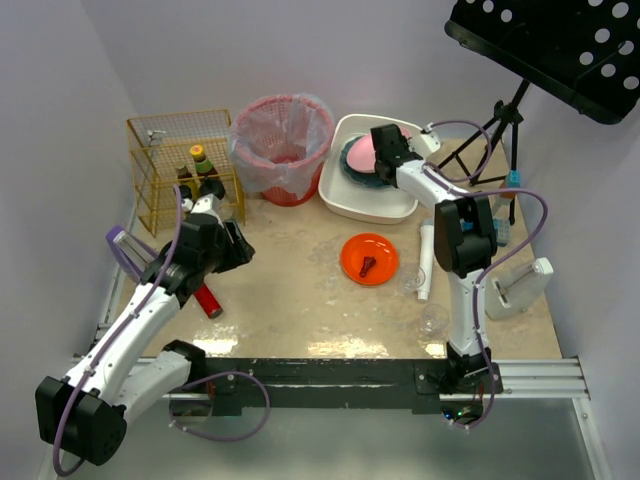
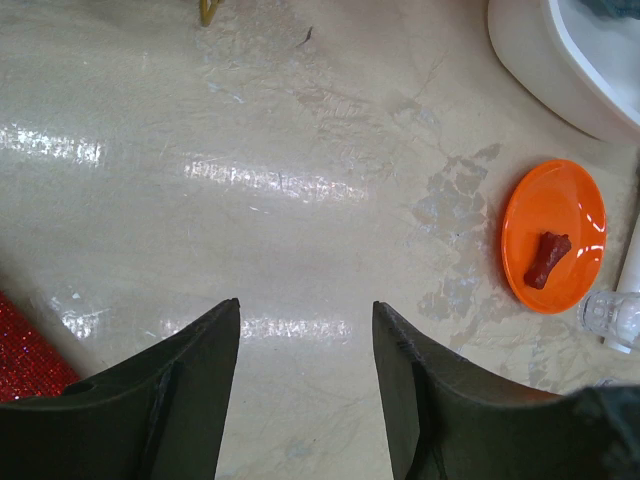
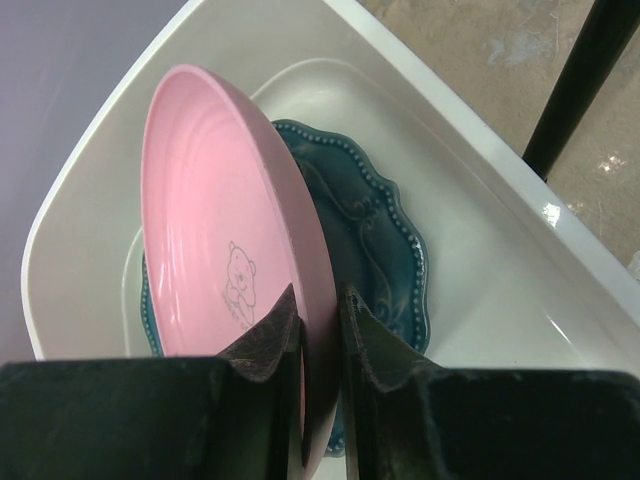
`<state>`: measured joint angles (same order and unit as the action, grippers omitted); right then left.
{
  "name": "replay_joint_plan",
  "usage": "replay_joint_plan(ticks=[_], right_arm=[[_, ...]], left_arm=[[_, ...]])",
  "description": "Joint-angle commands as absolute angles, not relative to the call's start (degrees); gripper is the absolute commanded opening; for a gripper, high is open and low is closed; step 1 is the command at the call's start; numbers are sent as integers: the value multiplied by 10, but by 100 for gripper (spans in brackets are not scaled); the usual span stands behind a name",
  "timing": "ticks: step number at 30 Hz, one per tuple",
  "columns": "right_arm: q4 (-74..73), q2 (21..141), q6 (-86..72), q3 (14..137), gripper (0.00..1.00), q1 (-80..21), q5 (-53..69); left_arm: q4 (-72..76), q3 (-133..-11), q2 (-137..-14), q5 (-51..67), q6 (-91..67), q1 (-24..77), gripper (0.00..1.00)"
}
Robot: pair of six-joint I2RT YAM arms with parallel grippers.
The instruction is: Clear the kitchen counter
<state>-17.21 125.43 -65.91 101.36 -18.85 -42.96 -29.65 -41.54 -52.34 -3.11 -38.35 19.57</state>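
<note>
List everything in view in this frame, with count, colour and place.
kitchen counter: one, beige marbled
wire basket: one, yellow, back left
bottles: at least two, inside the basket
bin: one, red, plastic-lined, back centre
tub: one, white, right of the bin
teal plate: one, flat in the tub
pink plate: one, on edge over the tub
orange plate: one, mid-counter
morsel: one, dark red, on the orange plate
red cylinder: one, lying on the left
clear glasses: two, front right
white tube: one, right of the orange plate
left end effector: one, black, open, over the counter
right end effector: one, black, shut on the pink plate
</note>
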Motion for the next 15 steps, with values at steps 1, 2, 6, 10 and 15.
replay_joint_plan(ticks=[1, 2, 6, 10, 15], right_arm=[[-138, 1259, -669, 1032, 18, -183, -446], [-135, 1259, -667, 1029, 22, -183, -444], [-129, 1260, -660, 1025, 36, -182, -440], [-128, 1265, -650, 1026, 46, -182, -434], [-113, 1267, -618, 1024, 53, -182, -417]], left_arm=[[-278, -417, -524, -21, -378, 194, 59], [-278, -417, -524, -22, -379, 194, 59], [-276, -417, -526, -19, -378, 194, 59], [-272, -417, -532, -15, -379, 194, 59], [-264, -415, -539, -8, -380, 194, 59]])
